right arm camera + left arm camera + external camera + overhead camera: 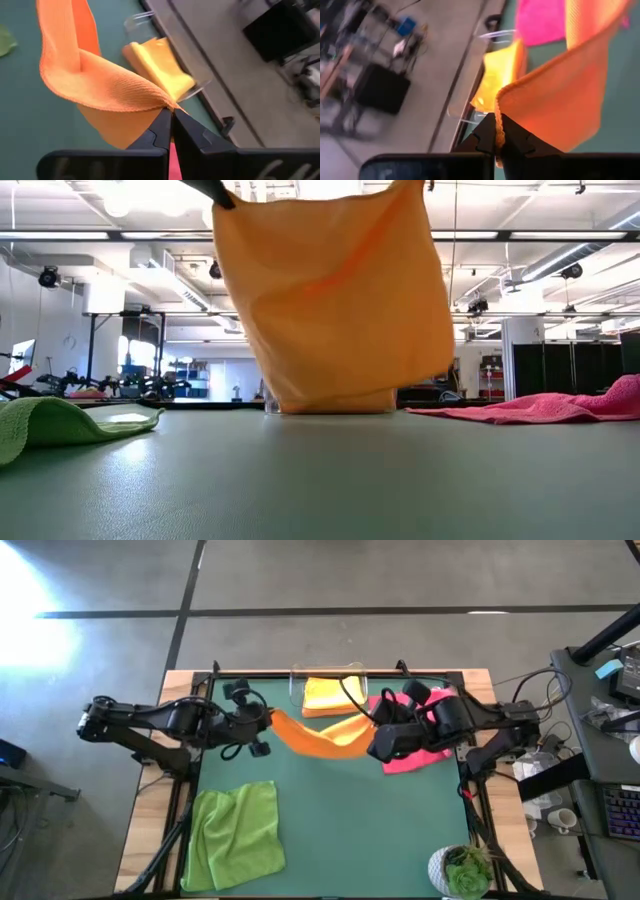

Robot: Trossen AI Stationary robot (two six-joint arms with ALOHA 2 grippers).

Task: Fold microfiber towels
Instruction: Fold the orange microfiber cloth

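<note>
Right now your left gripper [496, 142] and right gripper [171, 125] are each pinched tight on a corner of the orange towel [320, 735], which hangs between them above the green table [370, 830] — near the clear bin [296, 690]. Pull unevenly and a corner may slip free. Behind lies an open workshop under ceiling lights

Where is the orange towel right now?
In the high view, the orange towel hangs above mid-table between the left gripper and right gripper, each pinching a corner, near the clear bin.
</note>
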